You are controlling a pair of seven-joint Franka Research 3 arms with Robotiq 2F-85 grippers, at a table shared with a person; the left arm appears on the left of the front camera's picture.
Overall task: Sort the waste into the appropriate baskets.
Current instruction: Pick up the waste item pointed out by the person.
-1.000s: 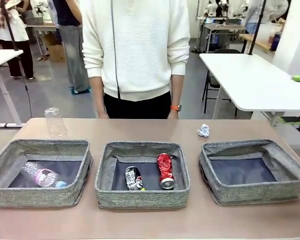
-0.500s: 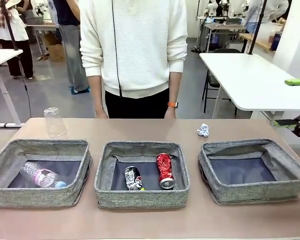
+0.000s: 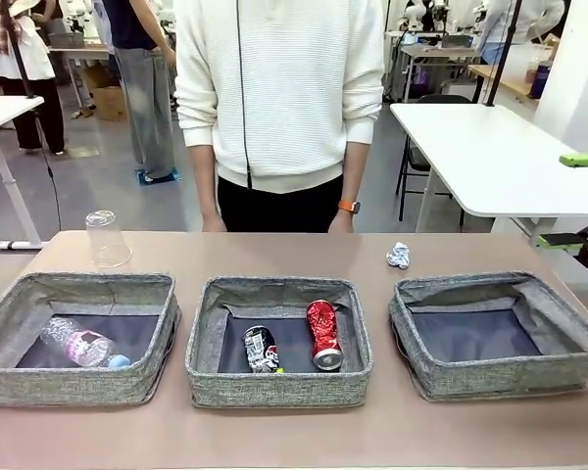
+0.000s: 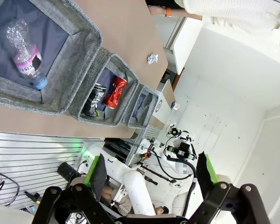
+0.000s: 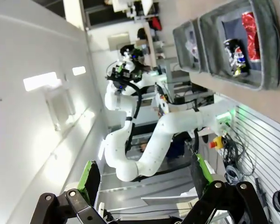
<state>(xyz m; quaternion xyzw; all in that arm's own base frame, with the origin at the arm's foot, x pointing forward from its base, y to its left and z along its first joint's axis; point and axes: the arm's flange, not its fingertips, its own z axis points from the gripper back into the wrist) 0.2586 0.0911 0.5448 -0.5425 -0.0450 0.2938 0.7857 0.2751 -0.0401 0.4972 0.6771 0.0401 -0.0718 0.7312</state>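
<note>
Beyond the middle basket and to its right, a crumpled white paper ball lies on bare table; it looks light and soft, best pinched across its middle. Beyond and left stands an upturned clear plastic cup, thin and slippery. Both have open room, though the far table edge is near. Left gripper and right gripper hang empty, fingers apart.

Robotics laboratory: white work tables on a bare grey floor, exposed cabling, a yellow-and-red stop button beside a ribbed metal panel.
</note>
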